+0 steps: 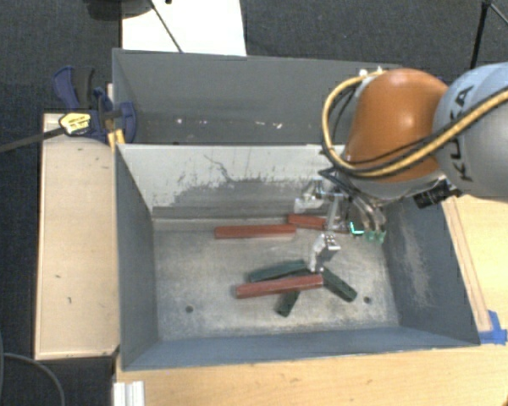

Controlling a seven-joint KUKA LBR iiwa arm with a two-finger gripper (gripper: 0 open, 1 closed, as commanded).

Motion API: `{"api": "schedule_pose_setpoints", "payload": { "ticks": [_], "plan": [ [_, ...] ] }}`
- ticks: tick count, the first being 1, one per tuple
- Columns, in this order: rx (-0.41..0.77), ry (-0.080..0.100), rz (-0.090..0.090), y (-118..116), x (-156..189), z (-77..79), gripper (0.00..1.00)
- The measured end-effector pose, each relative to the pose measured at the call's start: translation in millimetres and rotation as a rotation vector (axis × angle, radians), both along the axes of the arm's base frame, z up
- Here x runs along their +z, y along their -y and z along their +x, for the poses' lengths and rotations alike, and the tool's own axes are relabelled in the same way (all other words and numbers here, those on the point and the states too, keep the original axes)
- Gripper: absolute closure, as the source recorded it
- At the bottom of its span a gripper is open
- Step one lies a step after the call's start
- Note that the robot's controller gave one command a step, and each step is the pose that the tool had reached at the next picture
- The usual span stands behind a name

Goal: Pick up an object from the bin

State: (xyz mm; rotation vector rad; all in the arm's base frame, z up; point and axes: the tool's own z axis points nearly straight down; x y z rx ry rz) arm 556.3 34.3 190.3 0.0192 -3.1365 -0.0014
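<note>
My gripper (323,249) hangs in the right half of the bin, its tip just above the right end of a small pile of sticks. Right under it lies a dark green stick (278,271), and a reddish-brown stick (278,288) lies across the pile just in front of that. A second dark green stick (339,288) angles off to the right of the tip, and the end of a third (285,305) pokes out at the front. Nothing shows in the gripper.
A long reddish-brown stick (254,232) lies along the back of the bin floor. A shorter one (308,222) sits beside it, partly behind the gripper. The arm with its orange cover and cables reaches in over the bin's right wall.
</note>
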Motion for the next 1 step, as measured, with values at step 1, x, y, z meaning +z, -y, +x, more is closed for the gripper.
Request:
{"api": "schedule_pose_setpoints", "payload": {
  "ticks": [1],
  "plan": [
    [-0.001, 0.008, 0.0, 0.1, 3.9, 1.7, 0.0]
  ]
}}
